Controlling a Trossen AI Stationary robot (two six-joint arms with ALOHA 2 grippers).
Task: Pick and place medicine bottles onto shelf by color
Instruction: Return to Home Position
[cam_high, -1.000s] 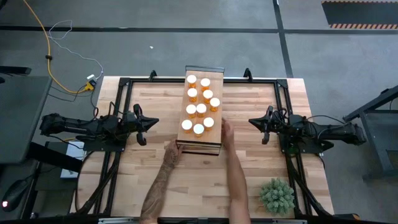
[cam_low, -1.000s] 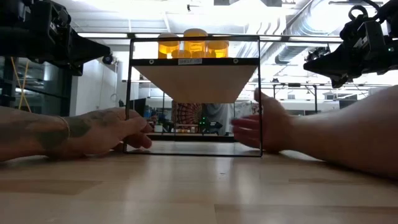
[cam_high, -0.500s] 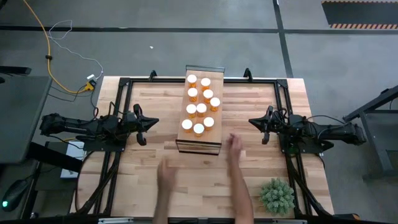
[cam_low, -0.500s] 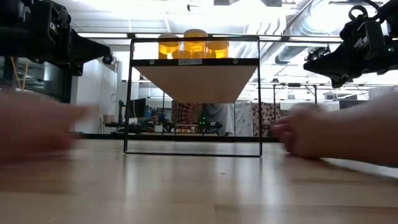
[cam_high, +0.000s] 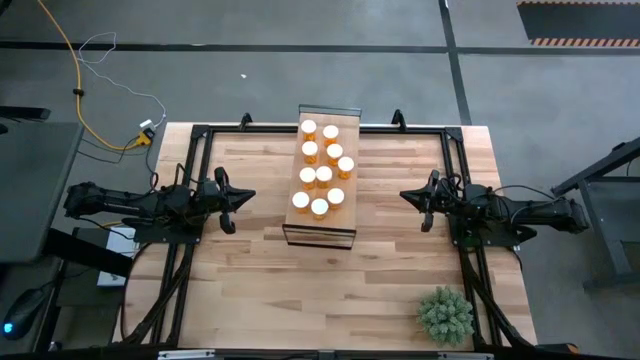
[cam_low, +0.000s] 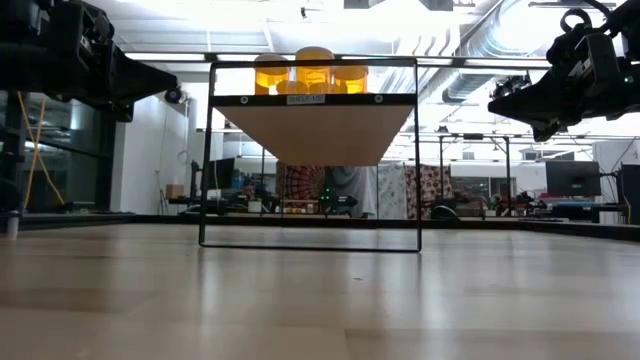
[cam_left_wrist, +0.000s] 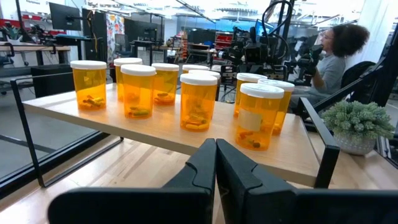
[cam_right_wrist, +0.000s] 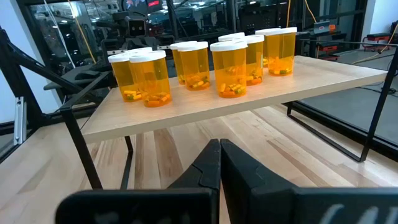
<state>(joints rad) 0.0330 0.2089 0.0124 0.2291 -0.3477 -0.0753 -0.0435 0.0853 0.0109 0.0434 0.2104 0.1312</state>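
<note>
So the two forearms that were reaching in around the near end of the shelf (cam_high: 320, 228) a second ago have been pulled right off the table (cam_high: 300, 290). Half a second back they were caught mid-withdrawal, and now no part of a person is seen on the wood. The shelf itself doesn't look like it was shifted by any of that. It's found in the same spot, between the two arms toward the far edge, and all ten orange bottles (cam_high: 322, 172) are still stood upright on its board in a loose double row, white caps up. No bottle is seen on the tabletop, only the little plant (cam_high: 445, 315) off in the near right corner. The left gripper (cam_high: 245, 197) is parked well left of the shelf and the right gripper (cam_high: 405, 197) well right of it, both pointed inward. In each wrist view the two dark fingers are pressed together with nothing between them. From all this it can't be told whether the sorting is done, only that the arms are at rest.
</note>
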